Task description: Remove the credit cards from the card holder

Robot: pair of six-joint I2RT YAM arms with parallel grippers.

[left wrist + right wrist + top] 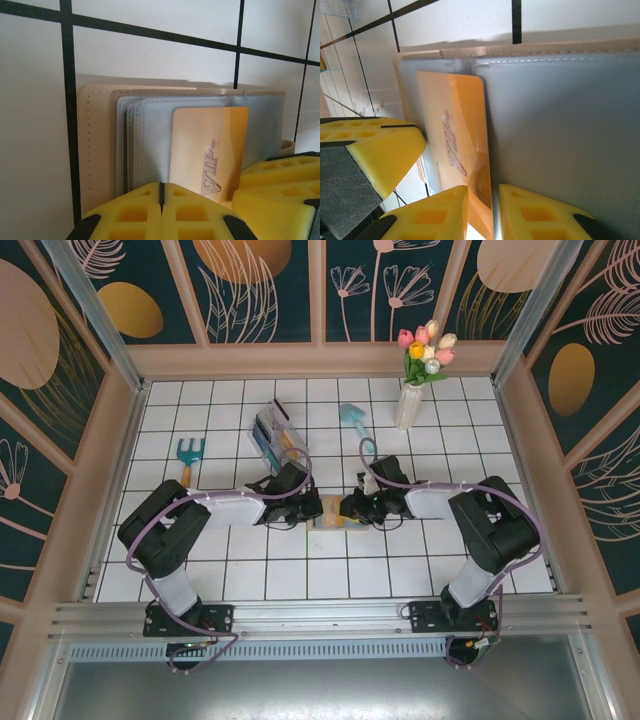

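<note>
Between both arms at mid-table lies the open card holder (100, 150). My right gripper (492, 210) is part open around the orange VIP card's (457, 145) edge; left gripper (161, 200) pressed together. Thin, stiff, slippery plastic.

**Off-task items on the tiled worktop**

White tiled worktop (444, 555) had black grid lines. A clear slotted rack (270, 432) with cards in it sat left of centre toward the back. A small blue hand rake (189, 453) with a wooden handle lay to its left. A blue trowel (355, 420) lay near back centre. A white vase (409, 405) of tulips (428, 348) stood just right of it.
</note>
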